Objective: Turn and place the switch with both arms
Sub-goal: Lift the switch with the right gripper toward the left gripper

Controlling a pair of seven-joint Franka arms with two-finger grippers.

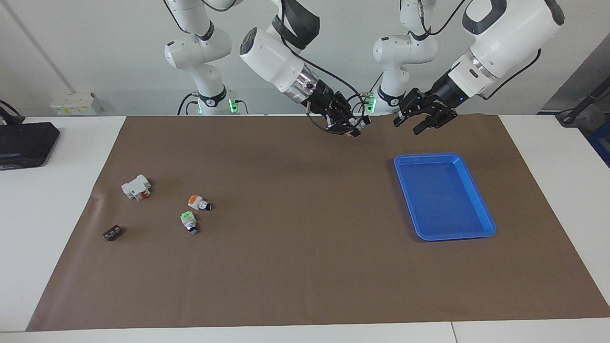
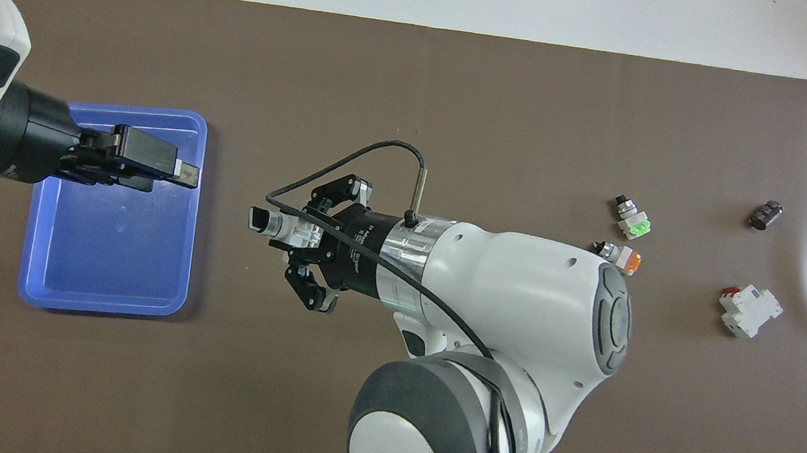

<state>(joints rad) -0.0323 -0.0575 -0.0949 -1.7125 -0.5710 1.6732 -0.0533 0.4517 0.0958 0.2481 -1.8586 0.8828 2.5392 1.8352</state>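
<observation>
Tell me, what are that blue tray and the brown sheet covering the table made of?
The blue tray looks like moulded plastic, glossy: its floor shows a bright streak of reflected light and its rim and corners are rounded. The brown sheet looks like matt paper or thin card: no shine, with a crease near the edge at the right arm's end. Neither is certain from looks alone.

Glossy blue plastic tray [image 1: 479, 200]; matt brown mat [image 1: 295, 267]; white plastic breaker [image 1: 136, 186].

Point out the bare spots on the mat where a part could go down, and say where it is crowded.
Free: the wide stretch of brown mat between the blue tray and the green-ended switch, and the tray's own bare floor. Crowded: the right arm's end, where the orange-ended switch, white breaker and small dark part lie.
</observation>
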